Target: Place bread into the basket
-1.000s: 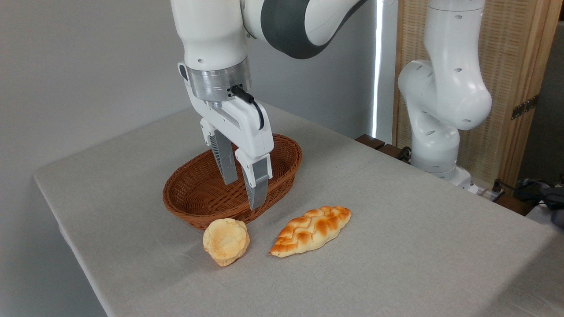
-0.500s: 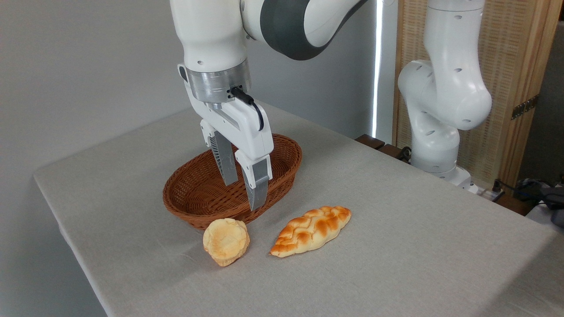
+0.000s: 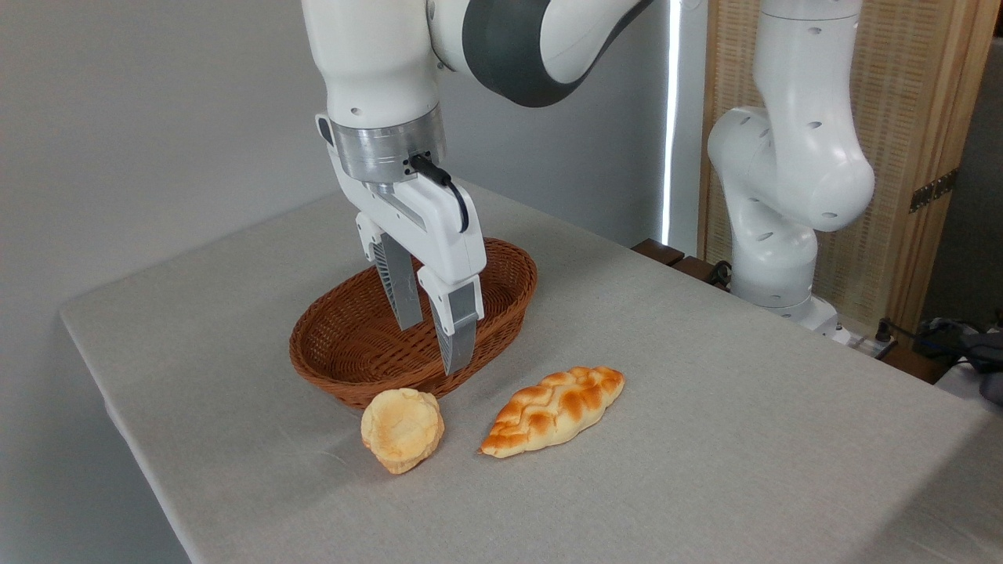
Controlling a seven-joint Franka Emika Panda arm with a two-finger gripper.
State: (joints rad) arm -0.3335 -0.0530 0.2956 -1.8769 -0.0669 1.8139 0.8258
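Jaws barely lower over empty basket

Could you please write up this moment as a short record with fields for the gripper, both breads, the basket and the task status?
gripper: open, empty, fingers pointing down, over the basket in this view
bun: on the table, just in front of the basket's near rim, not held
braided loaf: lying on the table to the right of the bun, apart from it
basket: empty, behind the bun
table: covered with grey cloth
task status: bun not yet grasped, not in the basket
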